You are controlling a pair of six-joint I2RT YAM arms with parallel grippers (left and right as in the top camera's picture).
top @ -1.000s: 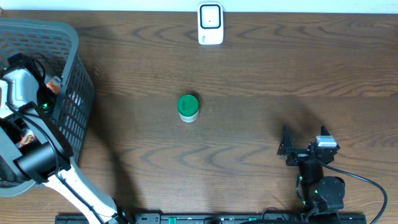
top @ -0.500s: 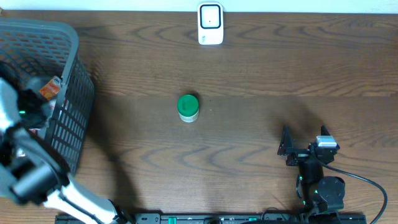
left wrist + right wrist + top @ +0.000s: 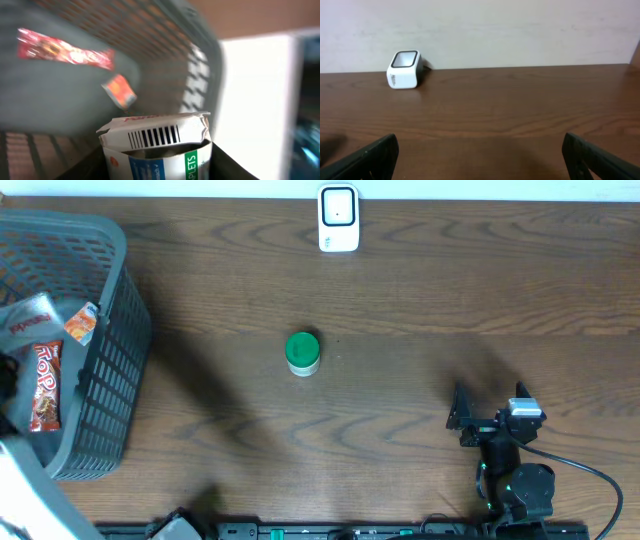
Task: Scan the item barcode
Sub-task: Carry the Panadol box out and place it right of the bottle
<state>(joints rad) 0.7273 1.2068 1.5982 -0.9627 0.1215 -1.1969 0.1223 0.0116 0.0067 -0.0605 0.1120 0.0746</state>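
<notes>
A white scanner [image 3: 338,218] stands at the far edge of a wooden worktop [image 3: 420,300]. Well left of the scanner sits a grey basket [image 3: 110,330]. In the blurred left wrist view, the left jaws grip a white carton [image 3: 155,150] with its barcode [image 3: 154,136] facing the camera and basket mesh behind it. The right jaws gape empty, nearer and right of the scanner. Likely step: taking the carton from the basket. Next, carry it across and turn the barcode toward the scanner's window.
</notes>
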